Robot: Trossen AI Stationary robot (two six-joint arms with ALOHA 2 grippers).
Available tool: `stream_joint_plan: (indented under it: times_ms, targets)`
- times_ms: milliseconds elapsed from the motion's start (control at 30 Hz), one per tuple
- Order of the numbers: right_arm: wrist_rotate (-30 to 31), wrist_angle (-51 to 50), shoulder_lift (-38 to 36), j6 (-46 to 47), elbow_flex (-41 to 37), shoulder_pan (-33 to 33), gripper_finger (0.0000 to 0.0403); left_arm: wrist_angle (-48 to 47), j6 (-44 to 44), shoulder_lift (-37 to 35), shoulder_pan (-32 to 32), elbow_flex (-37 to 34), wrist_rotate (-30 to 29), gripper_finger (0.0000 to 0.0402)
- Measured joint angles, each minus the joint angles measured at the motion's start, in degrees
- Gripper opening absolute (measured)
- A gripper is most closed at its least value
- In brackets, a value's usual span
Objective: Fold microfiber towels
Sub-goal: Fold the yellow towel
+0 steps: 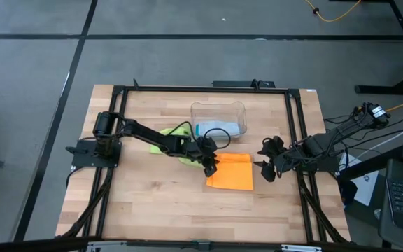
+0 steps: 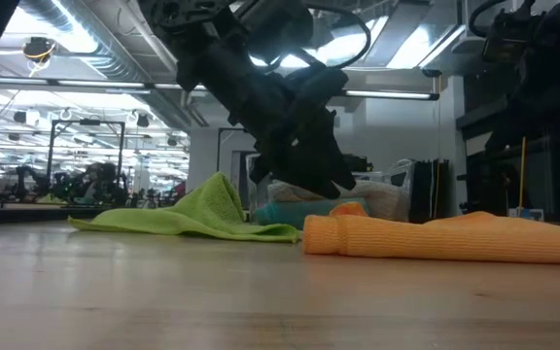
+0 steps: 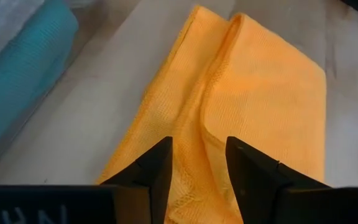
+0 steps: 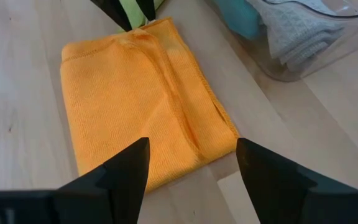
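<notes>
Centre frame: the left gripper (image 1: 209, 166), fingers apart, straddles a fold of the folded orange microfiber towel (image 1: 231, 173); right gripper (image 1: 266, 159) waits open, right. Best pinch both layers squarely.

I see the folded orange microfiber towel (image 1: 231, 172) flat on the wooden tabletop (image 1: 152, 203), the crumpled lime green towel (image 1: 171, 136) beside it, teal (image 4: 240, 15) and pale grey-blue towels (image 4: 297, 34) binned.

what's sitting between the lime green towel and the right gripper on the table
The folded orange towel, seen in the high view: the lime green towel lies on its left, the open right gripper just off its right edge, and the left gripper at its left edge.
</notes>
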Motion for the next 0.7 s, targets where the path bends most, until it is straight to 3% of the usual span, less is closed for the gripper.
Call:
stream_joint_plan:
  times_ms: [367, 700]
  targets:
    - [0.0, -1.3, 0.0, 0.0, 0.0, 0.0, 0.0243, -2.7, -1.6, 0.0, -0.3, 0.0, 1.0, 0.0229]
    - [0.0, -2.5, 0.0, 0.2, 0.0, 0.0, 0.0243, -2.8, -1.1, 2.0, -2.5, 0.0, 0.1, 0.0240]
